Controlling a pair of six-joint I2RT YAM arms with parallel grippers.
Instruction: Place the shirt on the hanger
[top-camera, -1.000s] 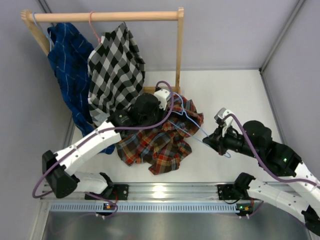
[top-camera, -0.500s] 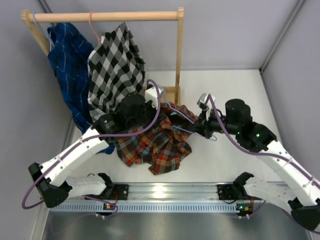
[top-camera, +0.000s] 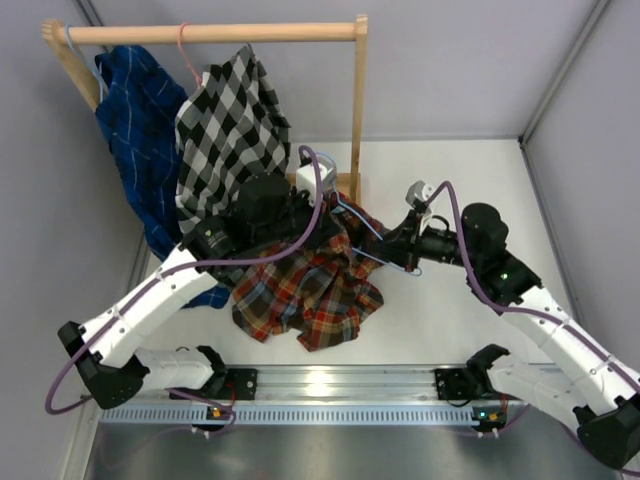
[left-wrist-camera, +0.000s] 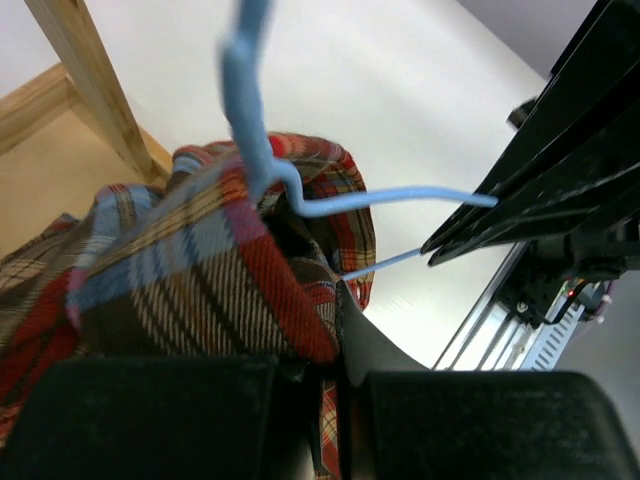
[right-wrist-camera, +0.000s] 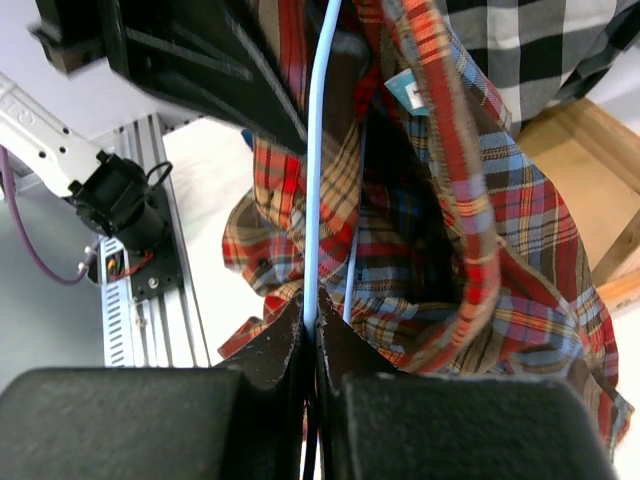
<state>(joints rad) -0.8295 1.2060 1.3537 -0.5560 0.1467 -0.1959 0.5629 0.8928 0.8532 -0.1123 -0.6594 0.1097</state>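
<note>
R arm (top-camera: 500, 270) swung in toward rack (top-camera: 358, 100); R gripper (right-wrist-camera: 312, 325) clamped on hanger (right-wrist-camera: 318, 150), L gripper (left-wrist-camera: 338, 350) pinching shirt (top-camera: 310, 290).

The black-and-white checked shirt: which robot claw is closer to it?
Left. The left gripper grips the plaid shirt just beside the checked shirt's lower hem; the right gripper pinches the blue hanger farther right, past the wooden post.

Left claw (top-camera: 322, 208) grips shirt (top-camera: 305, 290), right claw (top-camera: 397, 255) hanger (top-camera: 362, 218).
</note>
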